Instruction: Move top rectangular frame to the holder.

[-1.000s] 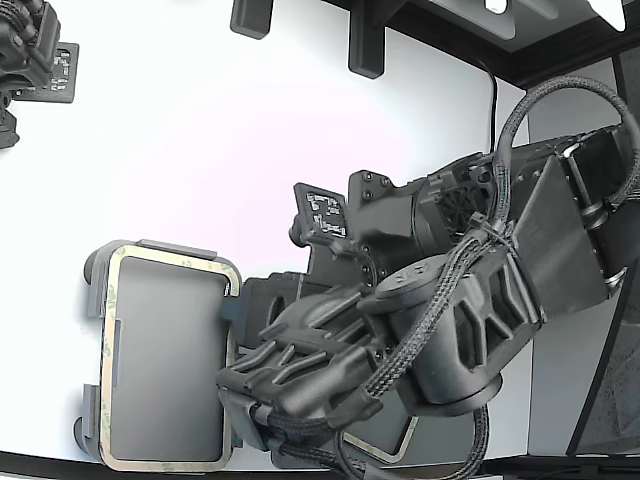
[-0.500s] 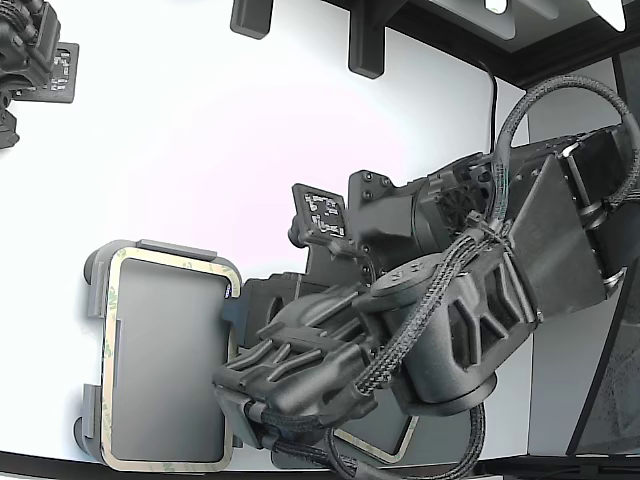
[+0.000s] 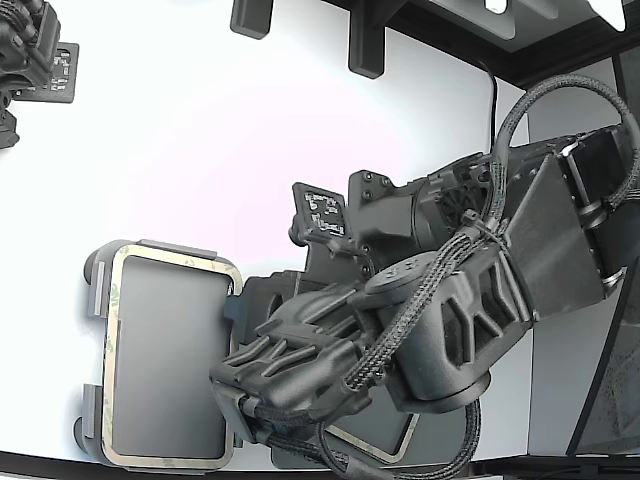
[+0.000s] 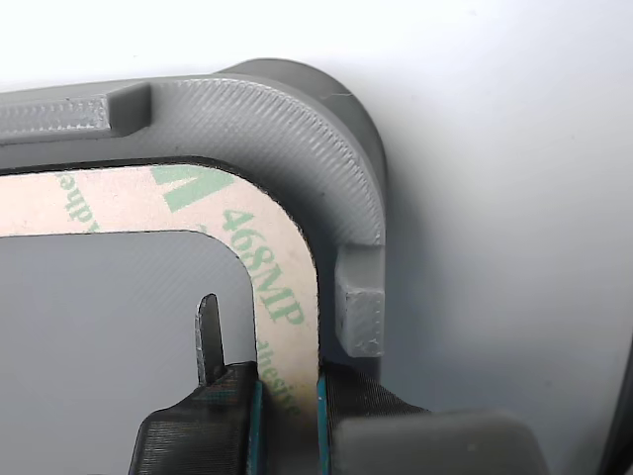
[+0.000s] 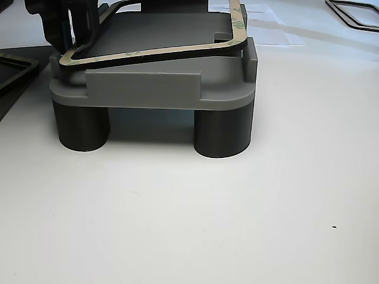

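The top rectangular frame (image 4: 282, 287) is a thin tan strip with green print. It lies on the light grey holder (image 4: 316, 119), inside the holder's rounded corner and raised tabs. My gripper (image 4: 287, 406) is shut on the frame's long side, with one blue-edged finger on each side of the strip. In the exterior view the frame (image 3: 170, 259) outlines the holder (image 3: 93, 292) at the lower left, and my gripper (image 3: 232, 398) reaches its right edge. In the other view the frame (image 5: 154, 53) sits slightly tilted on the holder (image 5: 142, 89), with the gripper (image 5: 74, 26) at its far left end.
The holder stands on dark round legs (image 5: 222, 133) on a white table. Another frame (image 3: 385, 440) lies under my arm in the exterior view. A second arm (image 3: 30, 50) sits at that view's top left. A dark frame (image 5: 355, 12) and a dark mat (image 5: 12, 65) lie beside the holder.
My wrist has shifted slightly toward the exterior view's left, closer over the holder. The frame has barely moved on the holder.
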Controlling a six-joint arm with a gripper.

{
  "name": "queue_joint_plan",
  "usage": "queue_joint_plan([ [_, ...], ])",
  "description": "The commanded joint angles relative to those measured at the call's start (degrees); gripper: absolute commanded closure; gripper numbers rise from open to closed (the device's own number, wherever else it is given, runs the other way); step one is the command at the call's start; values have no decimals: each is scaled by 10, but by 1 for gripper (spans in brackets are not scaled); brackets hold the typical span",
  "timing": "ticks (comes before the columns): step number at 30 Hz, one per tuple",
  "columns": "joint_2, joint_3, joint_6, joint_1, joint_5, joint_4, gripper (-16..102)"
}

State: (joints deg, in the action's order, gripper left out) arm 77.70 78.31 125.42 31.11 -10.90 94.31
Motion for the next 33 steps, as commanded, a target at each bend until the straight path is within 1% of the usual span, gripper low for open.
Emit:
queue_joint_plan([
  [1,9,-15,2,-9,2,5,94],
  [3,8,-15,1,-9,2,5,92],
  [4,8,-14,0,-9,1,5,88],
  [6,9,-14,-1,-9,1,5,72],
  [8,9,-14,-3,-9,1,5,63],
  [9,8,-15,-3,-9,1,5,44],
  [10,7,-17,-4,-9,1,5,-6],
  [11,7,-18,-5,-9,1,5,7],
  [12,7,-18,-6,-9,0,5,-7],
  [13,6,-21,-7,-9,-3,5,-13],
  [17,2,-39,-18,-9,-12,5,-14],
  [20,4,-54,-31,-4,-32,5,-14],
  [24,29,-80,-93,18,-101,5,-14],
  [25,40,-83,-123,25,-126,4,-14],
  [27,63,-83,-215,44,-184,-29,-14],
  [29,86,-83,-316,58,-233,-36,-14],
  [31,120,-71,-426,59,-250,-48,-14],
  [33,171,-45,-545,45,-250,-73,-14],
])
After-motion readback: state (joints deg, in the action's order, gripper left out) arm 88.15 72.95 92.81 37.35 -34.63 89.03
